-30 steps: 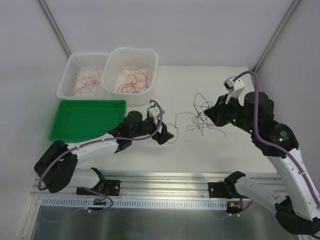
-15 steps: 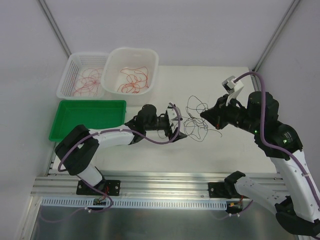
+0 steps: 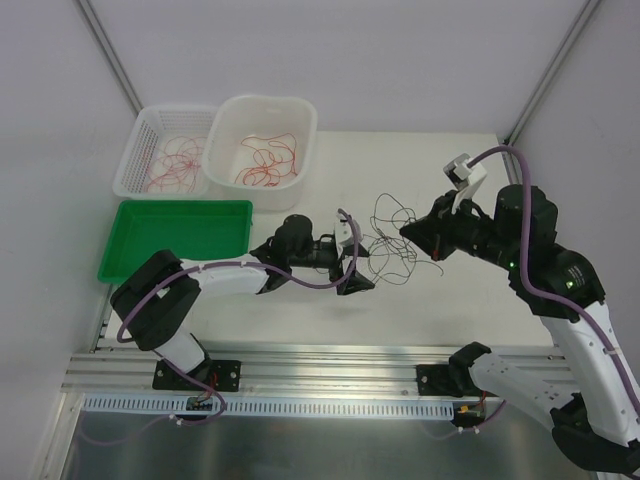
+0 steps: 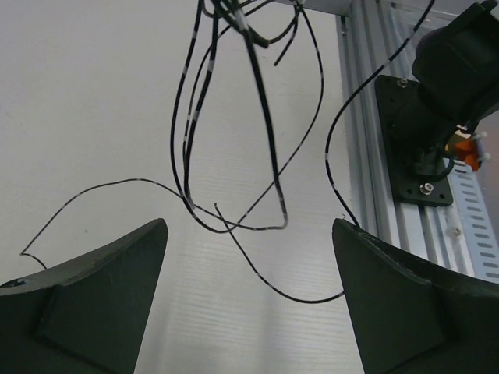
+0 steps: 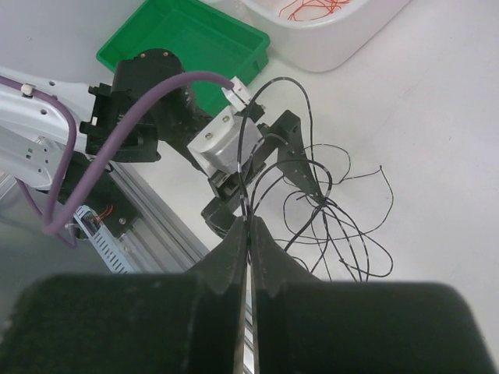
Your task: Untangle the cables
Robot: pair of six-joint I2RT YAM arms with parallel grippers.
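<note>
A tangle of thin black cables [image 3: 388, 243] hangs over the white table between the two arms. My right gripper [image 3: 405, 230] is shut on one black strand, pinched at its tips [image 5: 249, 221], and the other loops [image 5: 337, 212] dangle below it. From the left, my left gripper [image 3: 357, 266] reaches to the tangle's edge, open. In the left wrist view its jaws [image 4: 249, 265] stand wide apart, with black loops [image 4: 234, 125] hanging ahead and one strand trailing between them. Red and orange cables [image 3: 268, 160] lie in the containers at the back left.
At the back left a white mesh basket [image 3: 140, 160] stands beside a white tub [image 3: 305, 125]. A green tray [image 3: 130, 262] sits in front of them. The aluminium rail [image 3: 330, 375] runs along the near edge, with the right arm's base mount [image 4: 425, 132] close to the left gripper.
The left arm has stretched rightward until its open gripper reached the tangle. The right gripper has shifted the hanging black bundle slightly left, still shut on it.
</note>
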